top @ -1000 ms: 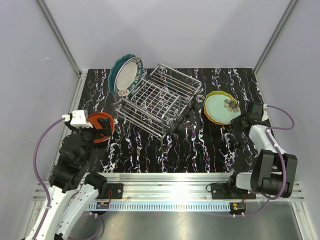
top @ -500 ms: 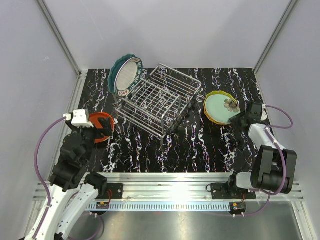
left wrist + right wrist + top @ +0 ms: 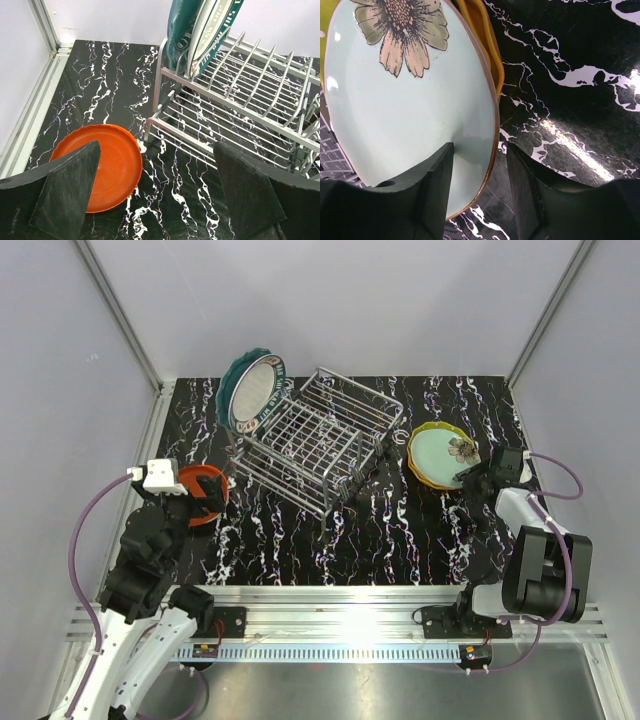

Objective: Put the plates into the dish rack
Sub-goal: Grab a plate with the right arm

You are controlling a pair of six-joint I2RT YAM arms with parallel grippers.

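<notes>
Right of the dish rack (image 3: 318, 440), the right gripper (image 3: 479, 162) straddles the rim of the mint plate (image 3: 405, 115), fingers apart. Closing on it and lifting seems next.

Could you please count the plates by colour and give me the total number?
Teal plate: 1
Cream plate with a dark rim: 1
Red-orange plate: 1
Mint green plate with a flower: 1
Yellow-orange plate under the mint one: 1 seen; I cannot tell if more lie beneath
Total: 5 plates visible
</notes>
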